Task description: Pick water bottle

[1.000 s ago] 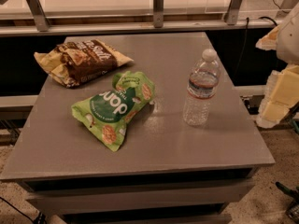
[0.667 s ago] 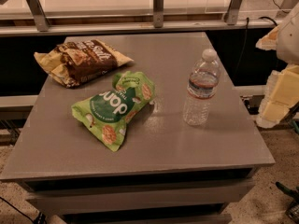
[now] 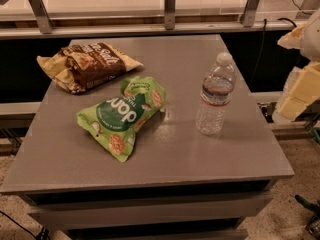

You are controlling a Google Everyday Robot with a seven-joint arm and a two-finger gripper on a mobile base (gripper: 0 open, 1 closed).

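Note:
The water bottle (image 3: 215,95) stands upright on the right half of the grey table (image 3: 165,154). It is clear and ribbed, with a white cap and a white, red and blue label band. My gripper (image 3: 302,81) shows as cream-coloured parts at the right edge of the camera view, beyond the table's right side. It is apart from the bottle and holds nothing that I can see.
A green snack bag (image 3: 122,115) lies in the middle left of the table. A brown and yellow chip bag (image 3: 85,65) lies at the back left. A rail with metal posts (image 3: 170,6) runs behind the table. The floor shows at the lower right.

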